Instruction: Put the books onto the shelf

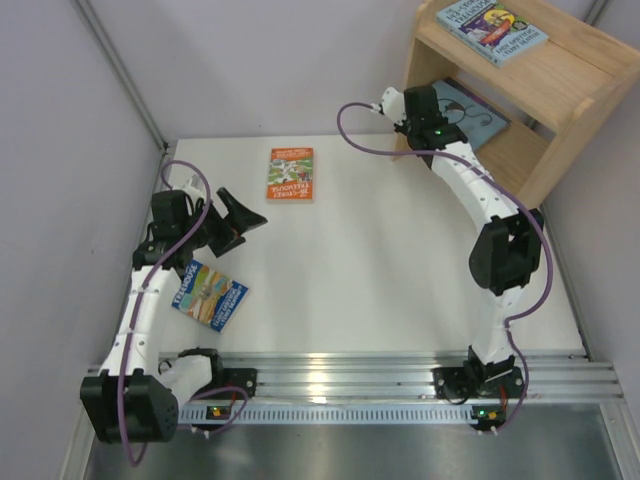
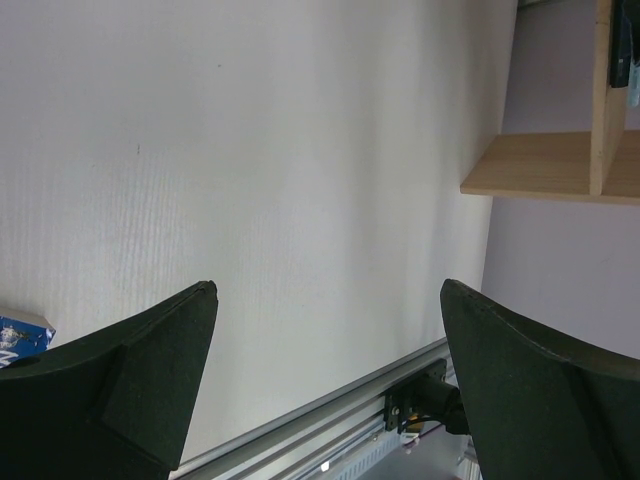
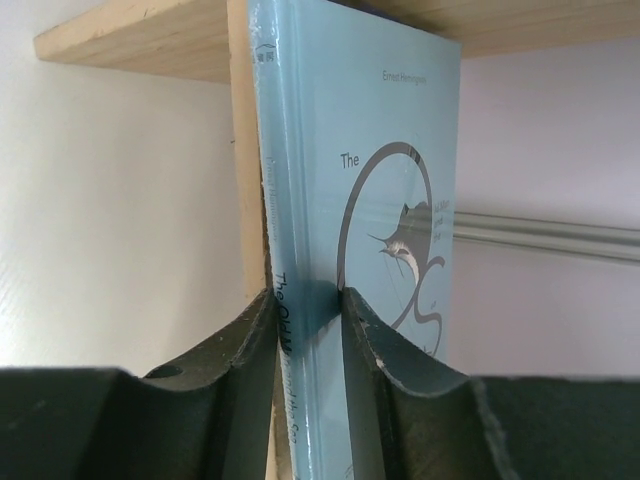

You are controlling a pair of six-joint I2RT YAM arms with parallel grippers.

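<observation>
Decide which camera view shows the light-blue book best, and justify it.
Right wrist: the light-blue book fills the frame, cover drawing readable, pinched by the right gripper. Top external shows it small, at the lower tier of the shelf. Left wrist shows no recognisable part.

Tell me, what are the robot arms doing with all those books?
The right gripper pinches the light-blue book at the lower tier of the wooden shelf. A colourful book already lies on the shelf's top. The left gripper hangs open over the table, holding nothing. An orange book and a blue picture book lie flat on the table, not yet put away.
</observation>
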